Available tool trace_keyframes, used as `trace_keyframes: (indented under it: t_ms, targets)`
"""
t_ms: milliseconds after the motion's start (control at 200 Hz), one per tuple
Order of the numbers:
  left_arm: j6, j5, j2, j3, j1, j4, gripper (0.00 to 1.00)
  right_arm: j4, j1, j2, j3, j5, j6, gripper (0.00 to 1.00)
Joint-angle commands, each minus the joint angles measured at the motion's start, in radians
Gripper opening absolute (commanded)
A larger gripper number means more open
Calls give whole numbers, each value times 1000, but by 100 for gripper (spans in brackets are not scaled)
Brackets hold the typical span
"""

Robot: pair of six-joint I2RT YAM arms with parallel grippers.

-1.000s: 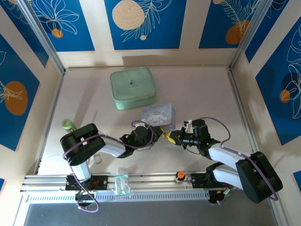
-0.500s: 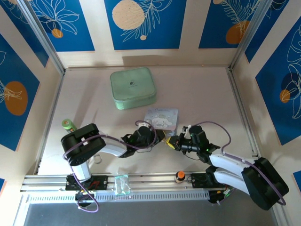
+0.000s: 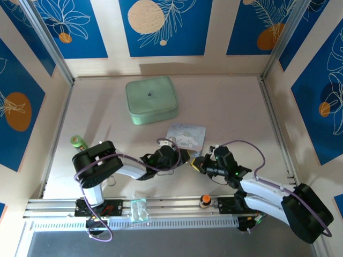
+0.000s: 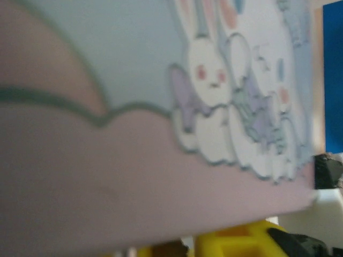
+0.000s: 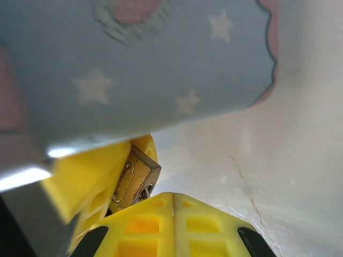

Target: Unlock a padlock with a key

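Note:
The brass padlock [image 5: 133, 178] is clamped between the yellow fingers [image 5: 88, 179] of my left gripper [image 3: 184, 157], which is shut on it. My right gripper [image 3: 196, 163] meets it tip to tip at the front centre of the table. In the right wrist view my right gripper [image 5: 172, 201] has its yellow fingers pressed together, touching the padlock's lower end. A small silvery bit of the key [image 5: 144, 189] shows there at the keyhole; the rest is hidden. The pastel cartoon box [image 3: 186, 135] lies just behind both grippers and looms over them [image 4: 161, 107] [image 5: 139, 64].
A mint-green case [image 3: 151, 100] lies at the back centre. A green cylinder [image 3: 77, 141] stands at the left edge. An orange-topped knob [image 3: 204, 200] and a clear plastic piece [image 3: 138, 209] sit on the front rail. Metal frame posts border the table.
Both grippers have stayed close together at the front centre. The right arm has dropped lower. The cartoon box has shifted a little to the right.

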Motion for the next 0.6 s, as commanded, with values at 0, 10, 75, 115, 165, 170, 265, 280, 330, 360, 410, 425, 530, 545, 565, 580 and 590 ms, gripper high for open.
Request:
trace_keyframes:
  t_ms: [0,10,75,115,165,170,265,280,330,360,410,425,530,545,565,580,590]
  targets:
    - [-59,32,7,-6,-20,-29,11,-4,51,21,-6,-4,15,0]
    - [-61,32,8,-6,-20,-28,10,-3,52,23,-5,-4,12,0]
    - [-67,35,11,-9,-20,-22,8,-26,53,36,8,-13,-20,0]
    - [-70,35,10,-14,-20,-14,6,-82,52,36,29,-13,-67,1]
    - [-72,31,4,-23,-20,-14,1,-199,56,25,70,14,-152,11]
    - [-72,31,4,-24,-20,-15,0,-212,56,24,76,19,-157,13]
    - [-47,21,-23,-22,-20,-71,0,-406,70,3,142,108,-295,37]
    - [-41,19,-27,-21,-20,-83,0,-424,71,2,147,118,-306,39]
    - [-16,16,-40,-7,-20,-137,0,-454,72,2,156,136,-339,41]
    - [-3,11,-47,-2,-20,-164,0,-465,73,4,159,142,-350,40]
    - [5,8,-51,2,-20,-188,0,-473,80,10,162,154,-366,38]
    - [5,8,-52,2,-19,-187,0,-475,85,13,163,159,-369,37]
    - [15,15,-46,17,-17,-213,0,-505,153,9,181,251,-381,35]
    - [16,16,-44,18,-17,-215,0,-505,165,6,181,261,-382,35]
    - [17,18,-42,21,-17,-218,0,-501,176,1,181,269,-385,35]
    - [17,20,-40,22,-17,-219,0,-495,182,-2,182,274,-389,34]
    - [15,20,-40,22,-17,-219,0,-495,186,-4,182,275,-390,34]
